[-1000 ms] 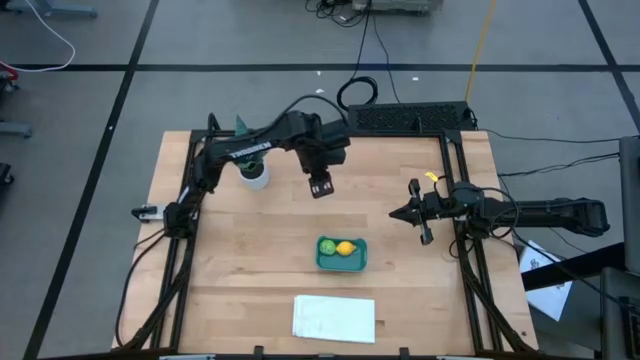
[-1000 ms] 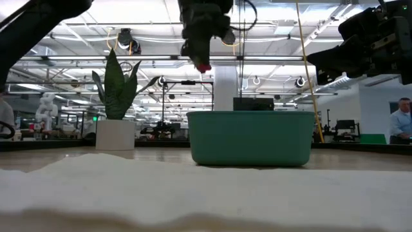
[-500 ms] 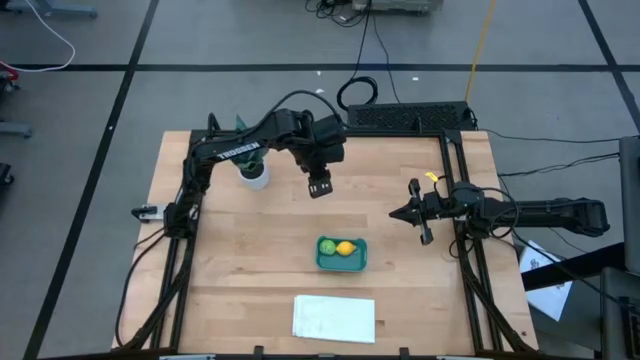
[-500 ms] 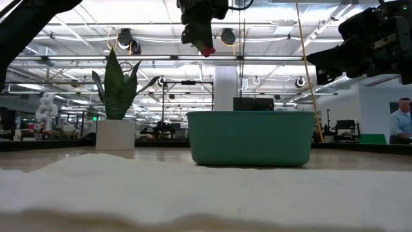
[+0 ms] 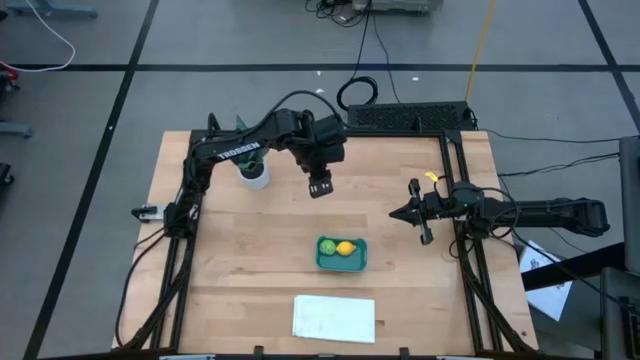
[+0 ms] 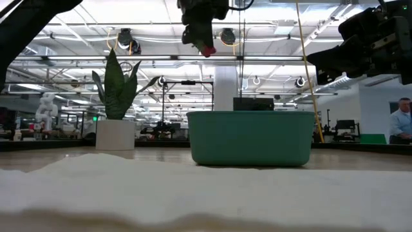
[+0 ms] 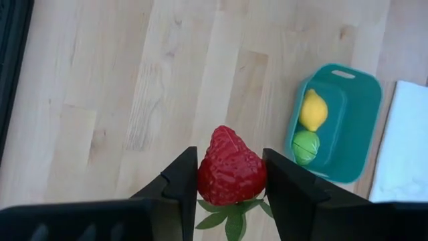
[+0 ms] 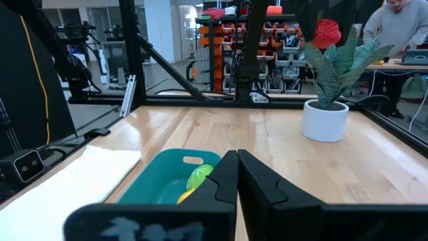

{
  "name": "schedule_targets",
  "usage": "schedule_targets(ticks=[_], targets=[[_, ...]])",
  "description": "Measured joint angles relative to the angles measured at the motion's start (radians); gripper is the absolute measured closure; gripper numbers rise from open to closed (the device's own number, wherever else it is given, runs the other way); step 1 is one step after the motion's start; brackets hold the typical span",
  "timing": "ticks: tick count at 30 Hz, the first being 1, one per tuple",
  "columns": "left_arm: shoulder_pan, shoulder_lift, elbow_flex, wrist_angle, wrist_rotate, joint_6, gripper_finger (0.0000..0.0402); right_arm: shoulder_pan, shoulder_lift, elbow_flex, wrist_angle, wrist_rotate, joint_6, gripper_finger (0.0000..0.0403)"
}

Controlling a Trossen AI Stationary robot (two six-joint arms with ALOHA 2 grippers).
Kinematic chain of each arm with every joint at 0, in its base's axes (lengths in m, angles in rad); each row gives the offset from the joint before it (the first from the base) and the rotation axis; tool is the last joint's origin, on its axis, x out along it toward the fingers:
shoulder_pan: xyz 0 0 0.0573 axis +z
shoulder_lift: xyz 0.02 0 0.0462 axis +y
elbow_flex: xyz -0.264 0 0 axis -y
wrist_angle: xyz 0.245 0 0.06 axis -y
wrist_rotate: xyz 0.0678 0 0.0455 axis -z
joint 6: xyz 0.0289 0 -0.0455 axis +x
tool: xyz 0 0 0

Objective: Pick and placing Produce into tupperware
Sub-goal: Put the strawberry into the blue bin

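My left gripper (image 5: 320, 184) hangs high over the table's middle, on the far-left side of the teal tub (image 5: 342, 254), and is shut on a red strawberry (image 7: 231, 167). The low view shows the strawberry (image 6: 207, 49) well above the tub (image 6: 251, 137). Inside the tub lie the light green round piece (image 5: 327, 246) and the yellow lemon (image 5: 346, 248). Both also show in the left wrist view, lemon (image 7: 312, 110) and green piece (image 7: 305, 147). My right gripper (image 5: 418, 213) waits shut, off to the tub's right and raised. My left gripper pinches the strawberry's broad leafy end (image 7: 227, 184) between its two fingers (image 7: 184, 181), one on each side. The fingers come from above, pointing down. The strawberry is lifted clear of the table, its pointed tip (image 7: 226, 132) facing down and its green leaves (image 7: 231, 214) toward the wrist.
A spiky potted plant in a white pot (image 5: 253, 172) stands at the far left, close behind my left arm. A flat white sheet (image 5: 334, 318) lies at the near edge, in front of the tub. Bare wood surrounds the tub. A person (image 8: 401, 27) is beyond the table.
My left gripper has risen with the strawberry held between its fingers and shifted slightly toward the far edge. It is still moving. The tub and the two pieces inside it have not moved.
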State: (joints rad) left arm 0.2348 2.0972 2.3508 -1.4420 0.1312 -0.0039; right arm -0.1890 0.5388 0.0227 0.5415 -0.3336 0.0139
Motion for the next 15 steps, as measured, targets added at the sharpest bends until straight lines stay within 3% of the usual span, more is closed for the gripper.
schedule_targets(ticks=[6,15], targets=[[-0.042,0.000,0.000,0.082,0.129,0.026,0.0266,0.000,0.000,0.000,0.000,0.000,0.000,0.0403],[-0.125,0.000,0.000,0.140,0.140,0.026,0.0266,0.000,0.000,0.000,0.000,0.000,0.000,0.0403]])
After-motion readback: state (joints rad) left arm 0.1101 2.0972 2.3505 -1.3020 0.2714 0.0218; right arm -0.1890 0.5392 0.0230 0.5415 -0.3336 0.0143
